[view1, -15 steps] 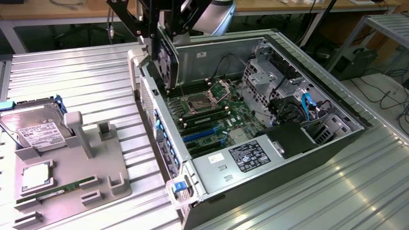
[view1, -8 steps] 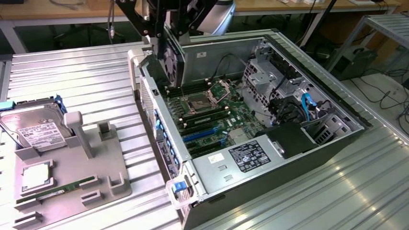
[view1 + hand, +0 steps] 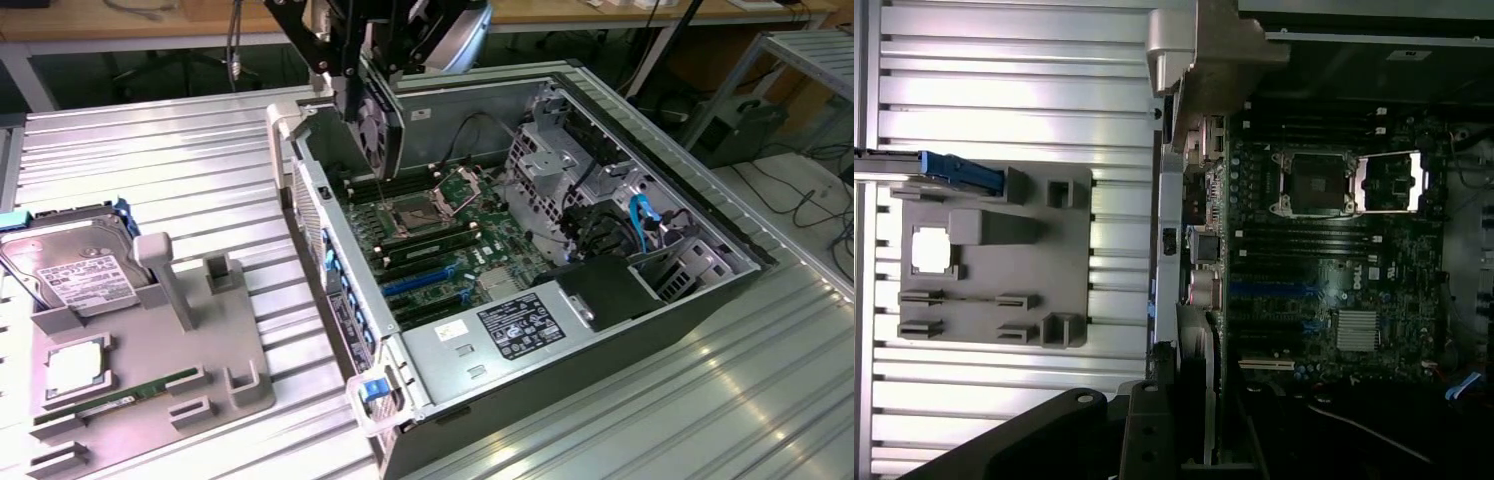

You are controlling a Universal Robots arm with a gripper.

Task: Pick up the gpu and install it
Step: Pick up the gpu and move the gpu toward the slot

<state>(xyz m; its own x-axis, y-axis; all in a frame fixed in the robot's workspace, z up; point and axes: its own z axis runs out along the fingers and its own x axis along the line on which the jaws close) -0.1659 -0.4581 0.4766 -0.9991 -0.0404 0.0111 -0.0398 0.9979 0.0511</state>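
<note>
The gripper (image 3: 352, 92) is near the top of the exterior view, its 2 fingers clenched on the upper edge of the gpu (image 3: 380, 140). The card hangs upright below the claw with its black fan face showing, held in the air over the far end of the open computer case (image 3: 694, 300). Its lower edge is above the boards and clear of them.

At the exterior view's left, a grey fixture (image 3: 200, 350) lies on the slatted metal table (image 3: 160, 150). It carries 1 hard drive (image 3: 67, 270) standing at its far end, a square processor chip (image 3: 74, 368) and a narrow RAM stick (image 3: 127, 397) standing on its long edge nearer the camera.

Further right, the case's rear wall (image 3: 314, 200) stands just beside the hanging card. Under the card lies the motherboard (image 3: 454, 240), with the open processor socket (image 3: 424, 208) and its raised silver frame just beside the card's lower edge. The blue expansion slots (image 3: 420, 282) are further along the board, towards the camera and apart from the card. Next to them sits a silver box with a black label (image 3: 521, 330), and at the exterior view's right, blue cables (image 3: 641, 225) run down beside the drive bays.

In the wrist view the card shows edge-on (image 3: 1197, 375) above the case's rear wall.
</note>
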